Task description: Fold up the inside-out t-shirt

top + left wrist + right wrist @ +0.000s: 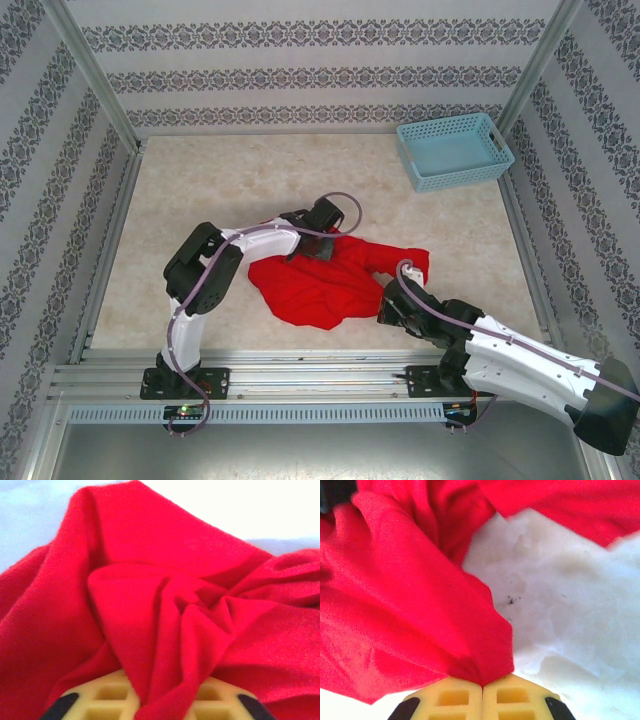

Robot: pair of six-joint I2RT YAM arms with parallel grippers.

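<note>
Fingers [455, 697] of my right gripper [482, 684] pressed together, pinching bunched edge of red t-shirt [395, 605] at bottom centre of right wrist view. My left gripper [160, 702] closing on t-shirt, cloth fold running down between yellow pads [110, 700] at bottom of left wrist view. T-shirt crumpled in heap on table [220, 190], centre of top view, slightly right, between both grippers. Light blue basket [455, 150] upper right, well apart from t-shirt.

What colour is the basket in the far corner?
The basket is light blue all over. The top camera shows it best.
</note>
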